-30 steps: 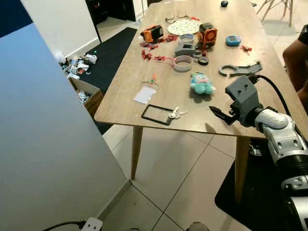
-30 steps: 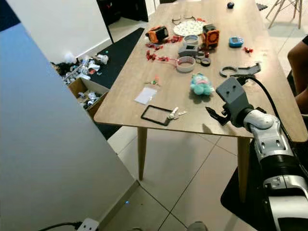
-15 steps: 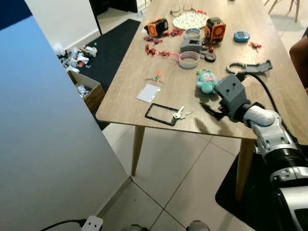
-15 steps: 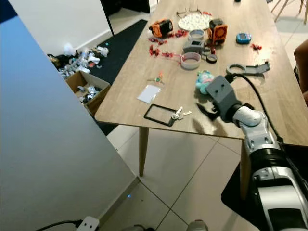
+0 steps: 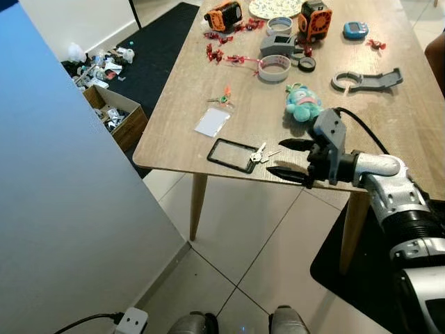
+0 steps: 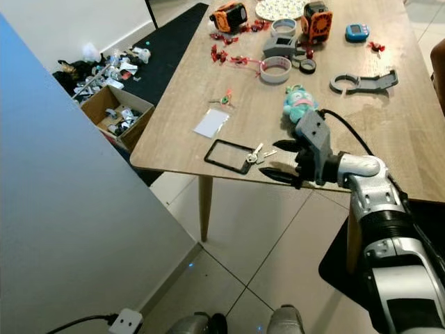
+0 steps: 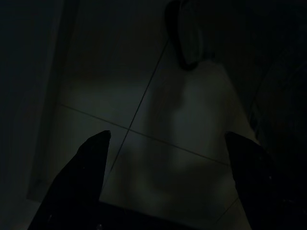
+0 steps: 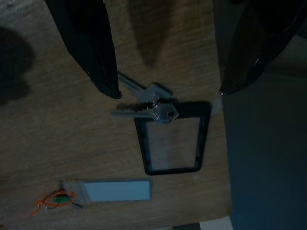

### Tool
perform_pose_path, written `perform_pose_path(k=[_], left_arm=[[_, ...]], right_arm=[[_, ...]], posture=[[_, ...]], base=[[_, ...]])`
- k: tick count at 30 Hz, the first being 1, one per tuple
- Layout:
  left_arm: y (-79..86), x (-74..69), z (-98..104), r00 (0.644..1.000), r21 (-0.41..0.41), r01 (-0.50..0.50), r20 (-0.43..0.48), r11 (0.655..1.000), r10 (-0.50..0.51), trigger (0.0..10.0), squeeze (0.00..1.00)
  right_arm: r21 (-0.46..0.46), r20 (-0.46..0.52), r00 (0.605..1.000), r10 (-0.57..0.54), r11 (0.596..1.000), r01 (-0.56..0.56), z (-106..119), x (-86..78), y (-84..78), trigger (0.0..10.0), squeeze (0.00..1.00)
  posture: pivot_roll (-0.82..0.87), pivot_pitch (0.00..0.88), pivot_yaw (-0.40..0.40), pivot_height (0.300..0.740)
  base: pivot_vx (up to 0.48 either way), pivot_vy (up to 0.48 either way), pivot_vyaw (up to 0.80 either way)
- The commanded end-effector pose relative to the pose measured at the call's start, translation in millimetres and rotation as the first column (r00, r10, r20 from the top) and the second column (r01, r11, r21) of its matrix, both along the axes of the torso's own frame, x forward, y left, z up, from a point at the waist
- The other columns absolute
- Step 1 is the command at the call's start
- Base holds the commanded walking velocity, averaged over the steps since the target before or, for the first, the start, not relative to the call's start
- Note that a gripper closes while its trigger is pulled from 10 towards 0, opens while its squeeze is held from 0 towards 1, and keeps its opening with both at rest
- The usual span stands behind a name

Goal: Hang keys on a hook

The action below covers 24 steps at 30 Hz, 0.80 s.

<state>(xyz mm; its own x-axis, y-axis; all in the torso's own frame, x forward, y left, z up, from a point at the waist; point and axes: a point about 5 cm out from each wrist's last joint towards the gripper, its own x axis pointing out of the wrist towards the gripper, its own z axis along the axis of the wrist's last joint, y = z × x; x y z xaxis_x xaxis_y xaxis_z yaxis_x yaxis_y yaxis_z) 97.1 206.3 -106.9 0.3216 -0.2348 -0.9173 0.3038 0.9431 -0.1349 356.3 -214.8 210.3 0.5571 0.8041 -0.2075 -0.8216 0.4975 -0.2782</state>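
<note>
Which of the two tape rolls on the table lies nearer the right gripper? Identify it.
The larger whitish tape roll with a reddish inner rim; the smaller roll sits farther up the table from the right gripper.

Wooden desk (image 5: 389, 122), cluttered.
Near front edge: keys (image 5: 259, 154) touching black frame (image 5: 233, 154); behind, white card (image 5: 212, 122), teal plush (image 5: 303, 103), tape roll (image 5: 274, 68).

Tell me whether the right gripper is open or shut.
Open: the right gripper has its fingers spread apart beside the keys, nothing between them.
</note>
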Motion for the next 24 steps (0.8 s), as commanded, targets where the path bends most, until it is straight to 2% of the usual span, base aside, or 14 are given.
perform_pose_path(k=[1, 4, 5, 10, 13, 15, 18, 24], left_arm=[[-6.1, -38.1, -8.4, 0.991, -0.036, 0.026, -0.129, 0.999, -0.030, 10.0, 0.00], [-4.9, -39.9, -8.3, 0.991, -0.035, 0.027, -0.130, 0.999, -0.032, 10.0, 0.00], [-3.5, -41.5, -8.2, 0.991, -0.035, 0.031, -0.131, 0.999, -0.035, 10.0, 0.00], [-1.5, -43.6, -8.1, 0.990, -0.029, 0.033, -0.133, 0.999, -0.037, 10.0, 0.00], [-1.7, -46.2, -8.5, 0.990, -0.026, 0.033, -0.138, 0.999, -0.036, 10.0, 0.00], [-4.2, -47.6, -9.2, 0.989, -0.026, 0.035, -0.141, 0.999, -0.038, 10.0, 0.00], [-7.0, -48.0, -9.7, 0.989, -0.030, 0.037, -0.141, 0.999, -0.041, 10.0, 0.00], [-6.5, -48.9, -9.7, 0.989, -0.029, 0.044, -0.141, 0.999, -0.047, 10.0, 0.00]], right_arm=[[0.019, -0.001, 1.000, 0.001, 1.000, -0.001, 4.6, -0.5, -5.5, 10.0, 0.00], [0.016, -0.003, 1.000, -0.006, 1.000, 0.006, 7.6, -0.6, -11.2, 10.0, 0.00], [0.007, -0.001, 1.000, -0.019, 1.000, 0.019, 11.4, -0.2, -17.5, 10.0, 0.00], [-0.010, 0.023, 0.998, -0.052, 0.999, 0.053, 15.5, 3.5, -19.7, 10.0, 0.00], [-0.002, 0.029, 0.999, -0.046, 0.999, 0.046, 15.4, 5.4, -13.1, 10.0, 0.00], [0.003, 0.017, 1.000, 0.012, 1.000, -0.012, 9.0, 5.7, 4.4, 10.0, 0.00], [0.005, 0.000, 0.997, 0.082, 0.997, -0.082, 3.1, 5.1, 22.2, 10.0, 0.00], [-0.014, 0.004, 0.994, 0.109, 0.994, -0.109, 5.2, 7.2, 27.3, 10.0, 0.00]], posture=[[-0.08, 0.311, 0.131, 0.740], [-0.08, 0.316, 0.134, 0.740], [-0.08, 0.321, 0.137, 0.740], [-0.08, 0.325, 0.135, 0.740], [-0.08, 0.328, 0.137, 0.740], [-0.08, 0.328, 0.137, 0.740], [-0.08, 0.325, 0.138, 0.740], [-0.08, 0.320, 0.138, 0.740]], base=[[0.000, 0.000, 0.00], [0.000, 0.000, 0.00], [0.000, 0.000, 0.00], [0.000, 0.000, 0.00], [0.000, 0.000, 0.00], [0.000, 0.000, 0.00], [0.000, 0.000, 0.00], [0.000, 0.000, 0.00]])
